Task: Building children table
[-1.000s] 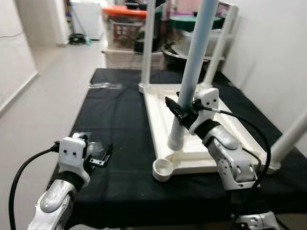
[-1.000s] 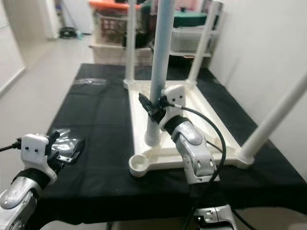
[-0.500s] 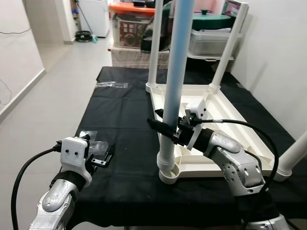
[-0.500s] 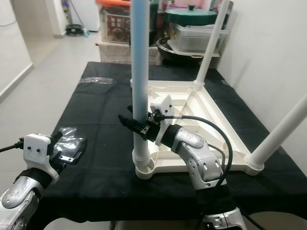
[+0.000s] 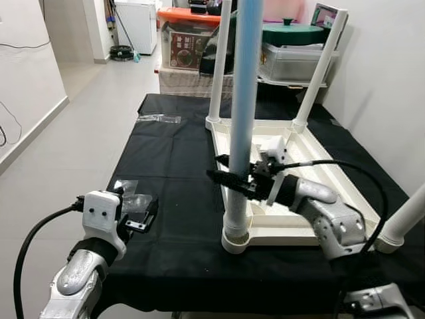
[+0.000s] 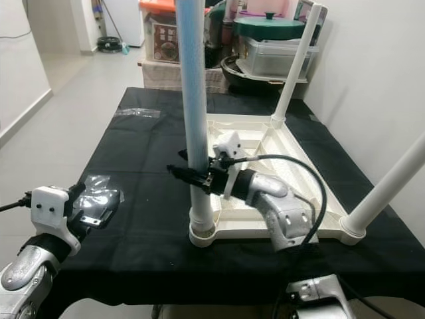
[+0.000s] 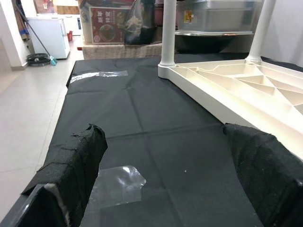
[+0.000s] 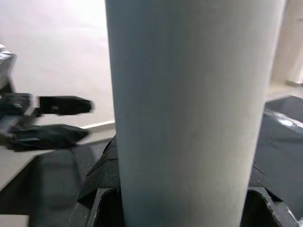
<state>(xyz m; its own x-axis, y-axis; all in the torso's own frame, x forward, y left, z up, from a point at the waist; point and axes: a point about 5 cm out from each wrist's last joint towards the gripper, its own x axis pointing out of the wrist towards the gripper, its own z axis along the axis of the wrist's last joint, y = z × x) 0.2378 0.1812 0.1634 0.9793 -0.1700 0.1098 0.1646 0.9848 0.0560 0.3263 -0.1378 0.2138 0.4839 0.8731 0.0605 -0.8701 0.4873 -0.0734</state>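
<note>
A bench [image 5: 172, 166] draped in black cloth carries an upside-down white tabletop [image 5: 319, 166], its fitted legs pointing up. At its near corner stands a pale blue leg [image 5: 242, 100], long axis vertical, foot in the corner socket. The right gripper [image 5: 229, 178] has its jaws clamped around this leg low down. The left gripper [image 7: 165, 175] hovers over the bench, jaws apart, near a clear plastic bag [image 7: 118, 182].

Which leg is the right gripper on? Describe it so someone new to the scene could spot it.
Find the white tabletop lying upside down on the black cloth. At its near corner on the robot's left stands the leg, upright in its socket, with the right gripper clamped low on it. It is pale blue; the other three legs are white.
</note>
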